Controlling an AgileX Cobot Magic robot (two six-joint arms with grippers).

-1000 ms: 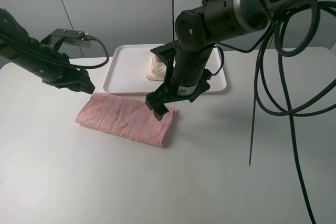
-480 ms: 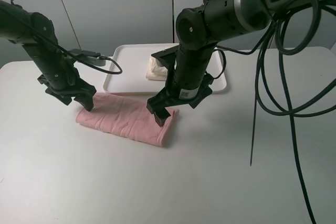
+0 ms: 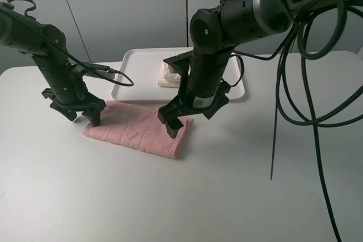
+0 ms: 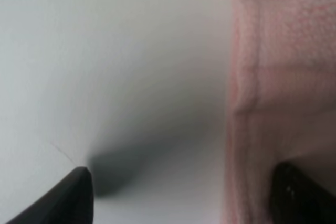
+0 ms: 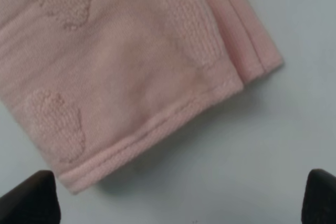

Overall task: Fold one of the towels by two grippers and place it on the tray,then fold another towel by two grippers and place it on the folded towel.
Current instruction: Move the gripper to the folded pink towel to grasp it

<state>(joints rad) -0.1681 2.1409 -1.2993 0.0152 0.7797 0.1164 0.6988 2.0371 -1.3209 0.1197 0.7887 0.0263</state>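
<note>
The pale pink towel (image 3: pixel 133 128) lies folded into a long strip on the table, in front of the white tray (image 3: pixel 135 83). On the tray rests the folded cream-white towel (image 3: pixel 167 75), partly hidden by my right arm. My left gripper (image 3: pixel 83 118) points down, open, at the strip's left end. In the left wrist view the left gripper (image 4: pixel 184 198) straddles the edge of the pink towel (image 4: pixel 283 77), one fingertip (image 4: pixel 73 198) over bare table. My right gripper (image 3: pixel 177 124) hangs open over the strip's right end. The right wrist view has the right gripper (image 5: pixel 173 203) above a corner of the pink towel (image 5: pixel 121 66).
Black cables (image 3: pixel 295 106) hang from the right arm and loop over the right side of the white table (image 3: pixel 238 185). A grey wall stands behind the tray.
My left arm has swung in from the back left and come down upright at the pink towel's left end. The right gripper has barely moved over the right end.
</note>
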